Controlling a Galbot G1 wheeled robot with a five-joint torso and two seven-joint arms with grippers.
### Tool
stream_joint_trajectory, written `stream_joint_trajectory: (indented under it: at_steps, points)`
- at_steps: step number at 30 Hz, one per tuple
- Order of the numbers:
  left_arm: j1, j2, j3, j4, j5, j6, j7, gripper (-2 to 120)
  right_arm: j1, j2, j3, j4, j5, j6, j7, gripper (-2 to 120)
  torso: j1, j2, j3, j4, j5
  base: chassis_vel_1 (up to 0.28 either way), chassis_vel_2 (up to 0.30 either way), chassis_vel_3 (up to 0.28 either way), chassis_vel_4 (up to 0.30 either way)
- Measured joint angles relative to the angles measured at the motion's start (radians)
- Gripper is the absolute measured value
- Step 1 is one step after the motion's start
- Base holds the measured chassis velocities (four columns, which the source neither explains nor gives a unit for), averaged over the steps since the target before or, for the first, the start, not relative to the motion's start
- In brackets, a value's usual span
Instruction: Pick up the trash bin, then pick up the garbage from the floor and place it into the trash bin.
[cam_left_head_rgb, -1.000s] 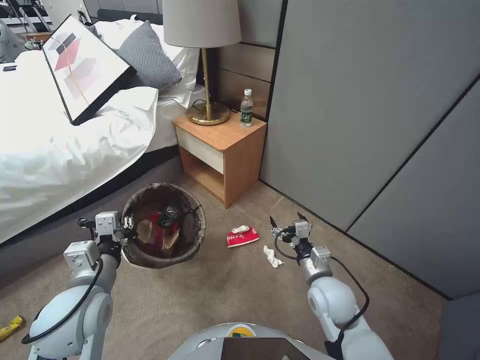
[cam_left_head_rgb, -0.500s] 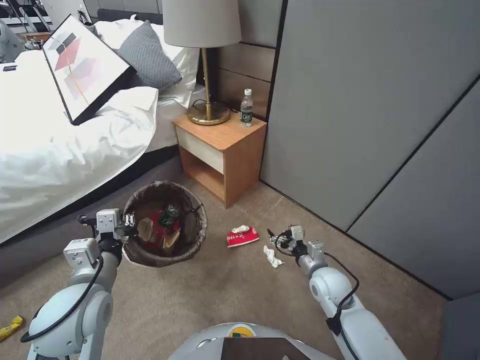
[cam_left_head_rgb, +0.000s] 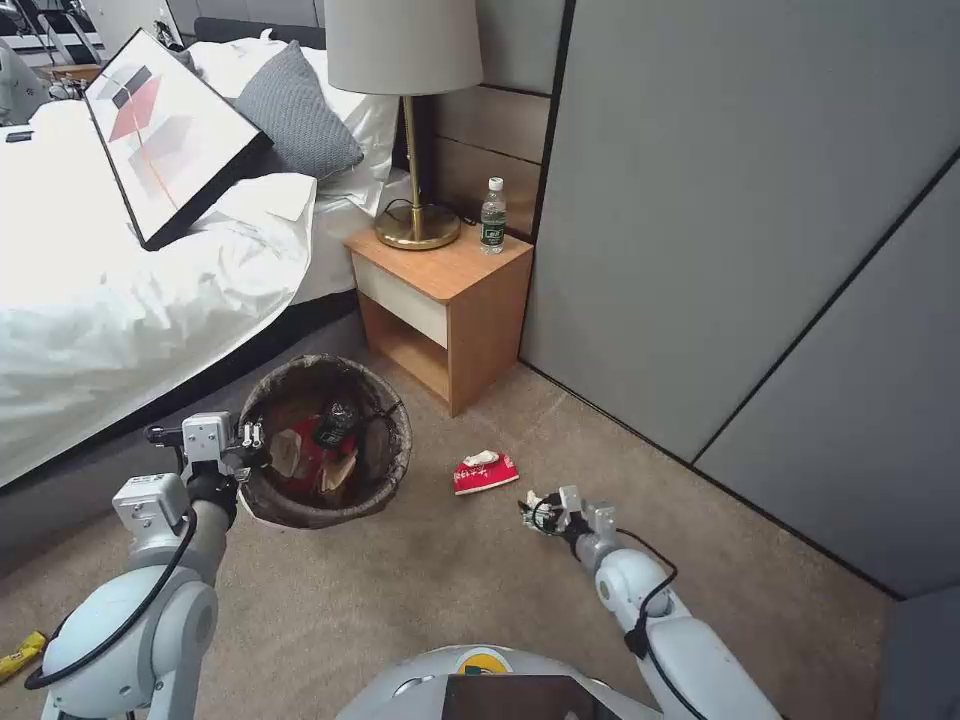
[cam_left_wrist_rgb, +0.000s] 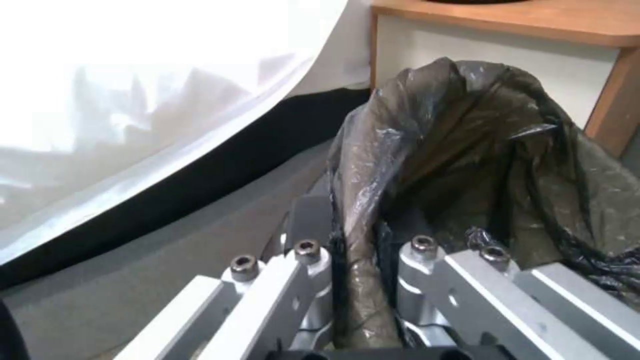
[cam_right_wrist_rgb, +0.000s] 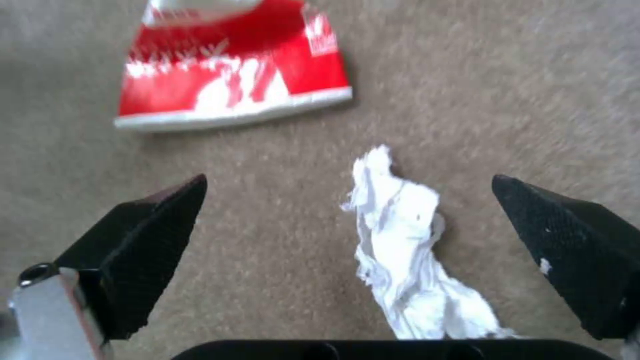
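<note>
The left pincer (cam_left_head_rgb: 248, 448) is clamped on the rim of the trash bin (cam_left_head_rgb: 385, 478), its fingers (cam_left_wrist_rgb: 313, 260) pinching the dark bag (cam_left_wrist_rgb: 480, 165) folded over the edge. The bin stands on the carpet (cam_left_head_rgb: 450, 580) between the bed (cam_left_head_rgb: 120, 290) and the wooden nightstand (cam_left_head_rgb: 450, 300), beside the left arm. Inside it lie some red and brown wrappers (cam_left_head_rgb: 318, 462) and a small dark bottle (cam_left_head_rgb: 335, 425).

The right pincer (cam_left_head_rgb: 535, 513) is low over the carpet with its jaws spread wide. In the right wrist view its two black fingertips (cam_right_wrist_rgb: 147, 235) stand on either side of a crumpled white tissue (cam_right_wrist_rgb: 407, 260), which lies on the floor between them without touching either one. Just beyond the tissue lies a flattened red-and-white packet (cam_left_head_rgb: 485, 472), also on the carpet, between the bin and the right pincer.

At the far left edge of the head view a yellow wrapper (cam_left_head_rgb: 20, 655) lies on the floor, well apart from the bin. On the nightstand stand a brass lamp (cam_left_head_rgb: 410, 130) and a clear bottle with a green label (cam_left_head_rgb: 493, 217), upright near the wall. A framed picture (cam_left_head_rgb: 165, 130) and a grey pillow (cam_left_head_rgb: 295, 110) rest on the bed.
</note>
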Motion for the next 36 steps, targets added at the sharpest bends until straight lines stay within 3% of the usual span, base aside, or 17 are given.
stream_joint_trajectory:
  at_steps: [16,36]
  points:
    - [0.013,-0.007,0.006,-0.03,-0.002,0.012,-0.015,7,0.129,0.032,-0.069,-0.193,-0.018,0.019,0.016,100,0.0,0.0,0.0,0.0,-0.0001,0.0,0.0,0.0,0.0]
    - [0.017,-0.008,0.007,-0.03,-0.008,0.016,-0.021,7,0.116,0.038,-0.063,-0.232,-0.031,0.023,0.045,100,0.0,0.0,0.0,-0.0001,-0.0001,0.0,0.0,0.0,0.0]
